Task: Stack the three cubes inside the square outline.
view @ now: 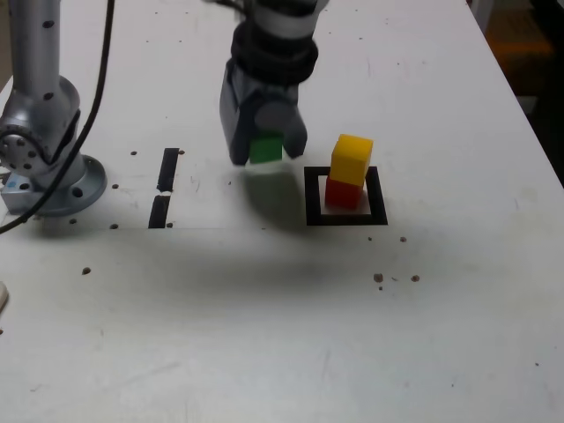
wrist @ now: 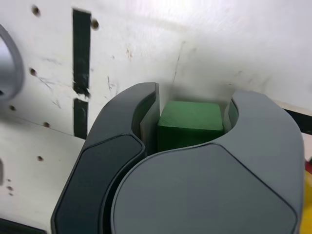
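Green cube [wrist: 190,127] sits clamped between your jaws, which press flat against two opposite faces of it, so the gripper [view: 264,152] is grasping it and nothing else. Judge it as a light, rigid little block with hard square edges: it should not squash or sag, but its smooth painted sides could slip or twist if the hold is off-centre, so keep the pads square on the faces and near the middle, as the wrist view shows them now. Its shadow on the white table [view: 264,335] suggests it hangs clear of the surface. Beside the jaws, on the exterior view's right, stands the yellow cube [view: 352,159] on top of the red cube [view: 344,194], the pair resting inside the square outline [view: 345,218]. That short stack looks easy to topple, so a sideways knock would likely upset it.
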